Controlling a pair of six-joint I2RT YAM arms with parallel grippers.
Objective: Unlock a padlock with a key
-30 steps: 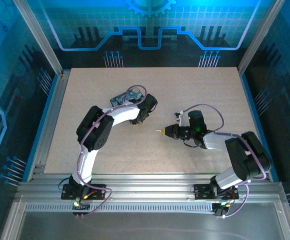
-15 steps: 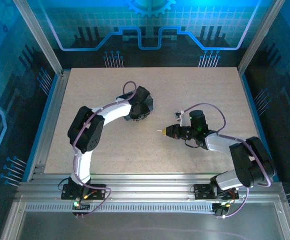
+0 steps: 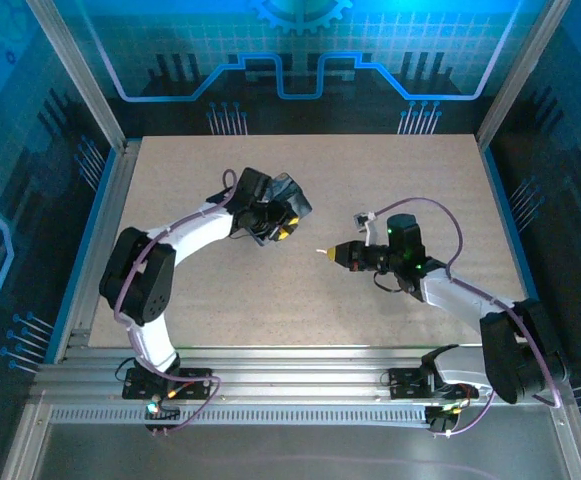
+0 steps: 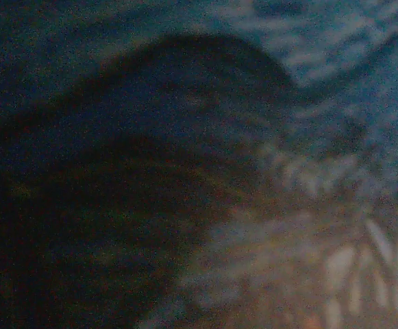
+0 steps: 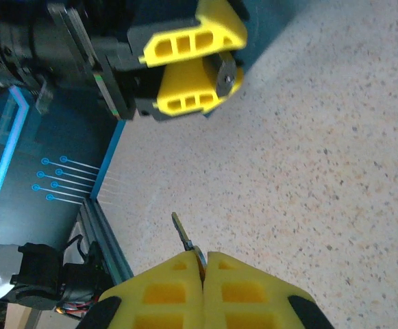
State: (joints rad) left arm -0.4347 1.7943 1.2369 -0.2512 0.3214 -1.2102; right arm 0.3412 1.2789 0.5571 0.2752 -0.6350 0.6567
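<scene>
My right gripper (image 5: 203, 257) is shut on the key (image 5: 183, 233), whose thin silvery blade sticks out past the yellow fingertips towards the left arm. From above, the key (image 3: 320, 253) points left from the right gripper (image 3: 336, 255). Across a gap of bare table, my left gripper (image 5: 227, 58) has its yellow fingers closed on a small grey metal piece, the padlock (image 5: 227, 77), at their tips. In the top view the left gripper (image 3: 280, 225) sits at mid-table. The padlock itself is too small to make out from above.
The dark-blue painted tin (image 3: 293, 193) is right behind the left gripper; its swirly surface (image 4: 301, 103) is a close dark blur in the left wrist view. The speckled tabletop (image 3: 400, 180) is ringed by aluminium rails (image 3: 300, 358).
The left arm has swung its elbow out to the left and lifted and turned the tin with its gripper. The right gripper with the key has risen slightly.
</scene>
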